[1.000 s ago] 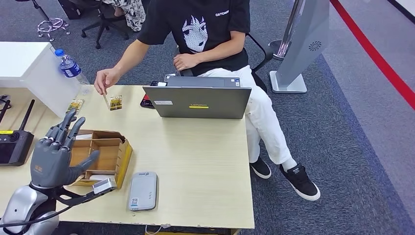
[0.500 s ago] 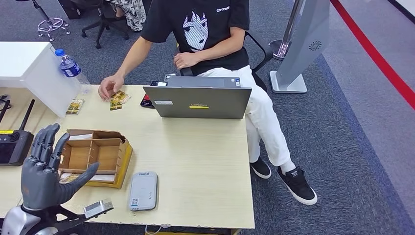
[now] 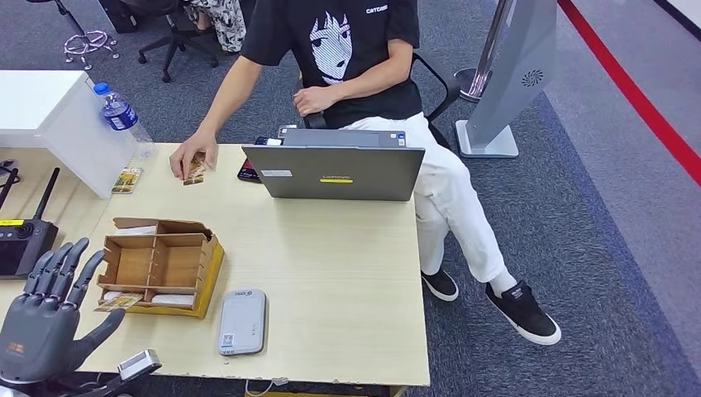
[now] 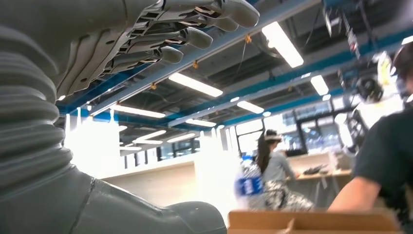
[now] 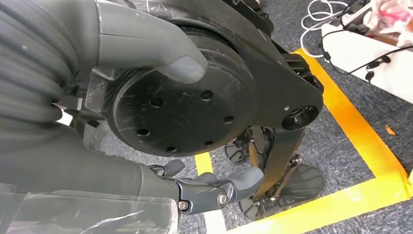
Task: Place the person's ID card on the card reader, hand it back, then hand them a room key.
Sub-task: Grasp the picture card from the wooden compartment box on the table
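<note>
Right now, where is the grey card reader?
In the head view the card reader lies flat near the table's front edge, just right of the wooden box, and right of the robot's left hand.

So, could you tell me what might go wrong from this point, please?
The left robot hand is open and holds nothing, hanging at the table's near edge beside the wooden organizer; reaching forward, it might knock the box or the grey card reader.

The person's hand covers the cards at the table's far side, so a handover may mean a long reach. A card at the organizer's near corner might get brushed off.
</note>
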### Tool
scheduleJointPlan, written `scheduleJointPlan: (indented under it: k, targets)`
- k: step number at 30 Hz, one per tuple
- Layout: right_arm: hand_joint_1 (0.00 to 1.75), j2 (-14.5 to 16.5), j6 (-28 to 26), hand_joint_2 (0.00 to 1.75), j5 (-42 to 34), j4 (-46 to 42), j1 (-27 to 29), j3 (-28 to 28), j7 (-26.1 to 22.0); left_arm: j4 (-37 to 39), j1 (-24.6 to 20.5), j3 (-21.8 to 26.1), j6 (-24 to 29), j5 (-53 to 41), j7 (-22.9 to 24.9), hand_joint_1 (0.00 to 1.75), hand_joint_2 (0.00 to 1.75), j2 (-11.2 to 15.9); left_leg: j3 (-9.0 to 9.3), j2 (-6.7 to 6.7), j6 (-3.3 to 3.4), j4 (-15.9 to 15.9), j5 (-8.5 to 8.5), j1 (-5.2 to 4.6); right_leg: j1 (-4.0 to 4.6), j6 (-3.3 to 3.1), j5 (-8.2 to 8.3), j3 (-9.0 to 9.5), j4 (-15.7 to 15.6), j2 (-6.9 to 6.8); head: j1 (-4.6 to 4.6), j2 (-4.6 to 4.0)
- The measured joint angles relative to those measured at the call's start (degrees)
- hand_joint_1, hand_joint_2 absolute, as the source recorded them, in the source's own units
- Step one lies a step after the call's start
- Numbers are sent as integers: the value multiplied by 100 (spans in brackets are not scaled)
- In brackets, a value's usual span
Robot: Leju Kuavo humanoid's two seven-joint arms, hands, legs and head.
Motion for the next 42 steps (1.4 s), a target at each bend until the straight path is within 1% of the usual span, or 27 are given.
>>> scheduleJointPlan:
  k: [3, 7, 18, 27, 32, 42]
  targets:
    - [0, 0, 10, 175, 0, 0, 2, -7, 20, 211, 17, 0, 6, -24, 97, 0, 175, 123, 0, 0, 0, 0, 0, -2, -1, 0, 0, 0, 0, 0, 0, 0]
    - [0, -4, 24, 175, 1, 0, 2, -7, 37, 496, -5, 0, 5, -54, 184, 0, 175, 198, 0, 0, 0, 1, 0, -3, -2, 1, 1, 0, -1, 0, 0, 0]
    - [0, -24, 58, 175, 0, 0, -6, -6, 91, 1204, -351, -117, -282, 11, 209, 0, 175, 203, 1, -1, 0, 1, 0, -2, -2, 0, 1, 0, -1, -1, -1, 0]
    - [0, -35, 74, 175, 0, 0, -7, -5, 118, 1458, -517, -258, -359, 31, 209, 0, 175, 202, 0, -1, 1, 1, 0, -3, -2, 0, 1, 0, -1, -1, 0, 0]
    - [0, -40, 87, 175, 0, 0, -10, -5, 133, 1739, -692, -400, -413, 32, 199, 0, 175, 164, 1, -1, 1, 1, 0, -3, -2, 0, 1, 0, -1, -1, 0, 0]
    - [0, -60, 87, 175, 1, 0, -22, -5, 141, 2324, -1090, -715, -317, 42, 59, 0, 175, -47, 0, -1, 1, 1, 0, -3, -2, 0, 2, 0, -1, -1, 1, 0]
